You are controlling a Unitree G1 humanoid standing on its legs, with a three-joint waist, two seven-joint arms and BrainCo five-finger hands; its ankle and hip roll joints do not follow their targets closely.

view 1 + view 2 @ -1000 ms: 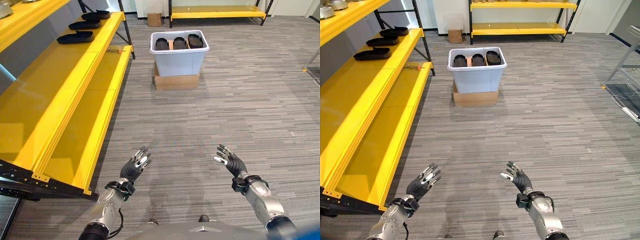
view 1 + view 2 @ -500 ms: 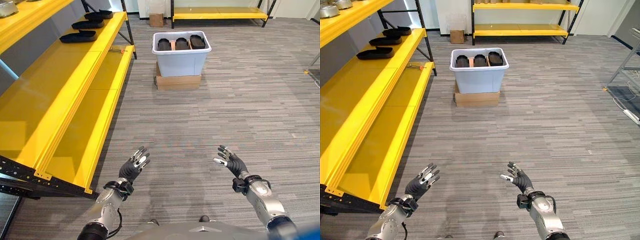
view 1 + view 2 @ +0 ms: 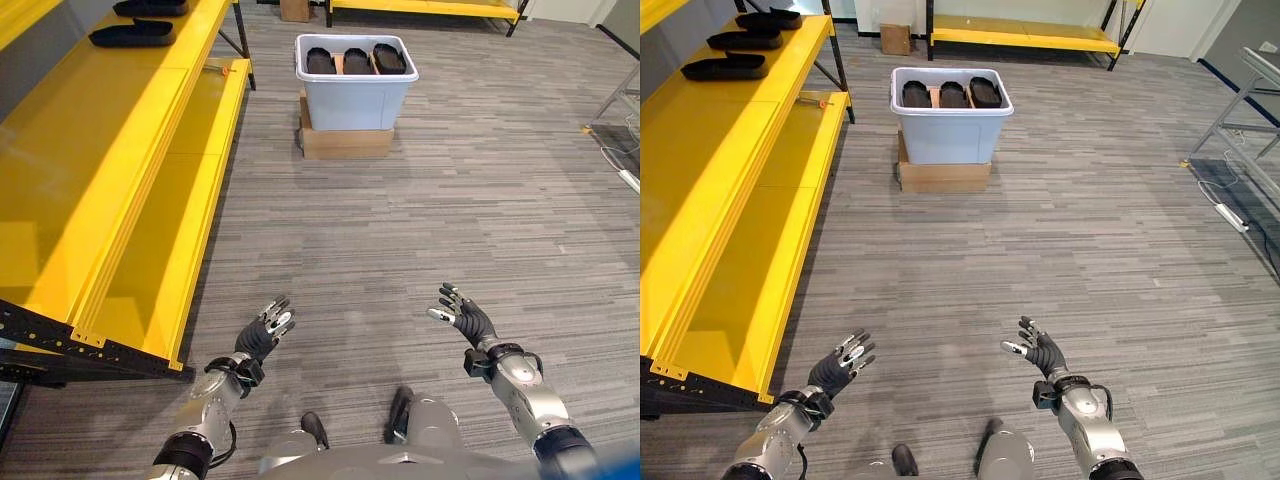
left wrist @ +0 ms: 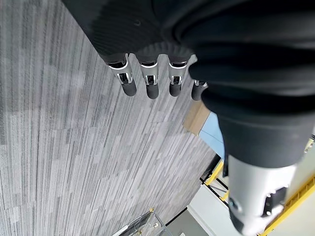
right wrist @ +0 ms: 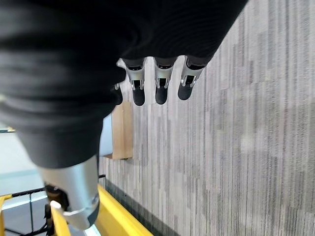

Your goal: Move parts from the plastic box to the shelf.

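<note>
Both hands hang empty over the grey floor near the robot: the left hand (image 3: 262, 333) and the right hand (image 3: 462, 315) each have their fingers spread loosely, grasping nothing, with a wide gap of floor between them. Well away, at the far end of the floor, the plastic box (image 3: 354, 102) stands on a flat cardboard box (image 3: 346, 144). Inside it, three black parts (image 3: 355, 61) stand side by side, filling the opening from left to right. Along the left runs the yellow shelf (image 3: 95, 170), where three more black parts (image 3: 131, 33) already lie at its far end, leaving most of the shelf surface bare.

Judging by their look, the parts are rigid moulded pieces, long and shallow like small trays, probably light and fairly smooth. A hold at each end with both hands, or across the narrow middle with fingers and thumb on opposite rims, seems the safest way to lift one clear of its neighbours. Nothing can be reached from this spot yet.
</note>
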